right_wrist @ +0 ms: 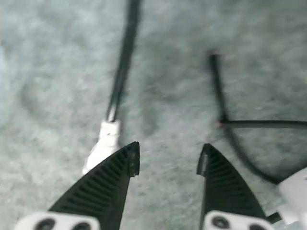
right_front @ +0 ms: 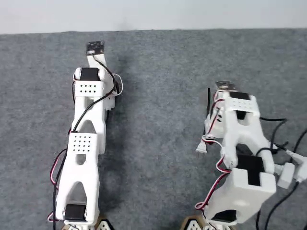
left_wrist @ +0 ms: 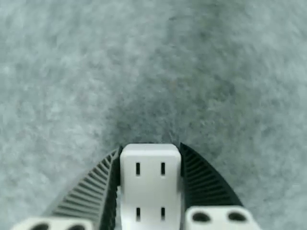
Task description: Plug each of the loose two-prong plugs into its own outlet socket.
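My left gripper [left_wrist: 149, 152] is shut on a white outlet block [left_wrist: 149, 184], whose face shows two pairs of slots between the ribbed black fingers [left_wrist: 204, 179]. My right gripper [right_wrist: 168, 160] stands open just above the grey carpet. A white two-prong plug [right_wrist: 106, 141] on a black cable lies close to one of its fingertips [right_wrist: 128, 160], outside the gap. In the high view that plug [right_front: 201, 148] lies beside the right arm [right_front: 240, 139], and the left arm [right_front: 88, 143] stretches far out over the carpet.
More white plugs [right_front: 289, 173] with black cables lie at the table's right edge, beside the right arm's base. A second black cable [right_wrist: 220, 105] and a white piece [right_wrist: 297, 191] lie near the right gripper. Grey carpet [right_front: 158, 120] covers the table.
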Robot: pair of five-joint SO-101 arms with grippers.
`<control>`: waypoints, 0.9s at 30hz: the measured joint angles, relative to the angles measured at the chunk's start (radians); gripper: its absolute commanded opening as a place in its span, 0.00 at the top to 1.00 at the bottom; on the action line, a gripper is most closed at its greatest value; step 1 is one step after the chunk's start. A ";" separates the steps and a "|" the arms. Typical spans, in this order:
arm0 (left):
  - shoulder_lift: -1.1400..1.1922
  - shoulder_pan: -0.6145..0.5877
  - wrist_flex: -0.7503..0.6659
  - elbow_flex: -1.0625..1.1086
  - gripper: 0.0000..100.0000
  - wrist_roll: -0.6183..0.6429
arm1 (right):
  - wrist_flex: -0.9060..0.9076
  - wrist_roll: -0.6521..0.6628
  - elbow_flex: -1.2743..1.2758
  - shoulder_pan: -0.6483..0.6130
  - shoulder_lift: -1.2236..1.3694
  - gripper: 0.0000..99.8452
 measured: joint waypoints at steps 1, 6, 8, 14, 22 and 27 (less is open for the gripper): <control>-0.009 0.000 0.003 0.009 0.99 0.041 | -0.009 0.000 0.000 0.006 0.000 0.87; -0.098 0.032 0.015 0.106 0.99 0.101 | -0.034 0.000 0.000 0.008 0.000 0.87; -0.167 0.048 0.017 0.175 0.99 0.121 | -0.040 0.000 0.000 0.006 0.000 0.87; -0.493 0.083 0.018 0.559 0.99 0.150 | -0.071 0.000 0.018 0.008 0.000 0.87; -0.936 0.110 -0.058 1.227 0.99 0.222 | -0.072 0.000 0.018 0.009 0.000 0.87; -1.189 0.138 -0.315 1.685 0.99 0.245 | -0.072 0.000 0.018 0.009 0.000 0.87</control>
